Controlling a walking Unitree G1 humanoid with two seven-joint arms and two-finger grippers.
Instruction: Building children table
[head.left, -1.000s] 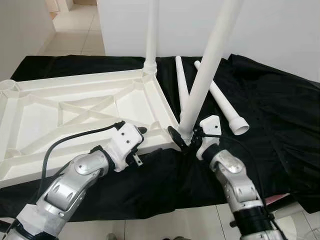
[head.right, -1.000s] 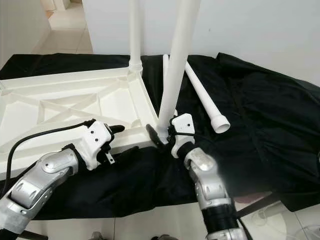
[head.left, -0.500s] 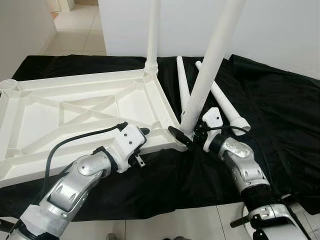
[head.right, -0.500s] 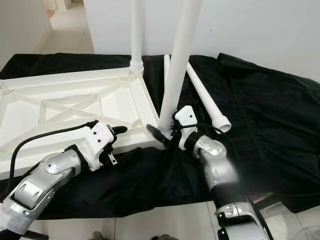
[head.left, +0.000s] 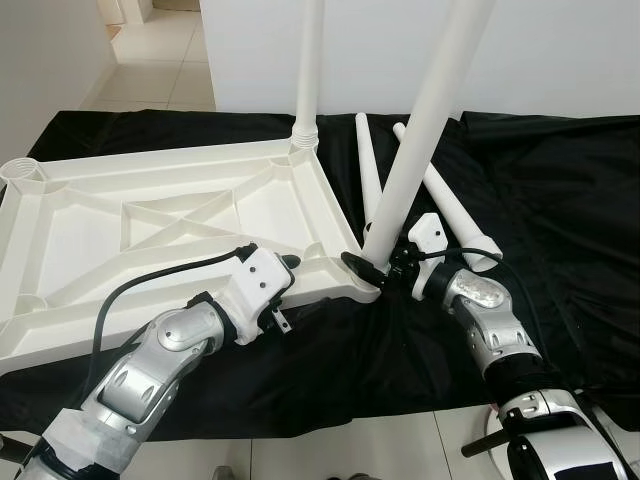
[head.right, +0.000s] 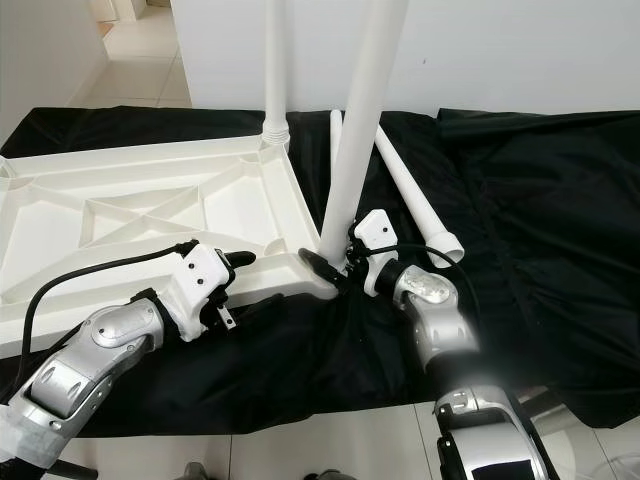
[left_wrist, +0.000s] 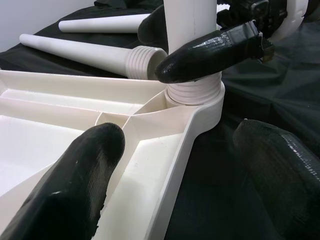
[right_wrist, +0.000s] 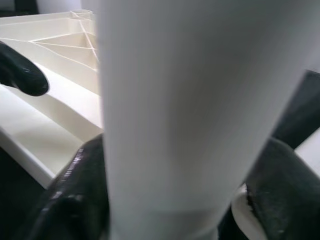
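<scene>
The right hand (head.left: 378, 268) is closed around the bottom of a white table leg (head.left: 420, 130), just above the corner socket (left_wrist: 197, 100) of the upside-down children table top (head.left: 150, 240). In the right wrist view the leg is very near and blurred between the two black fingers (right_wrist: 75, 195), which press on both its sides. The left wrist view gives what the head views cannot: the ribbed threaded end of this leg sits inside the round socket, and one right finger lies across the leg just above the ribs. The left hand (left_wrist: 175, 170) is open, its fingers (left_wrist: 85, 165) one on each side of the near edge rib of the table top, beside that corner; I cannot tell if they touch it. Compared with one second ago, the right forearm has swung outward to the robot's right and the wrist has turned, while the leg keeps its lean and its place in the socket; the left hand has stayed where it was. The table top is white plastic with crossed ribs underneath, and it lies on a black cloth (head.left: 560, 200). A second leg (head.left: 308, 70) stands upright in the far corner, and two more loose legs (head.left: 440, 195) lie on the cloth behind the right hand.
</scene>
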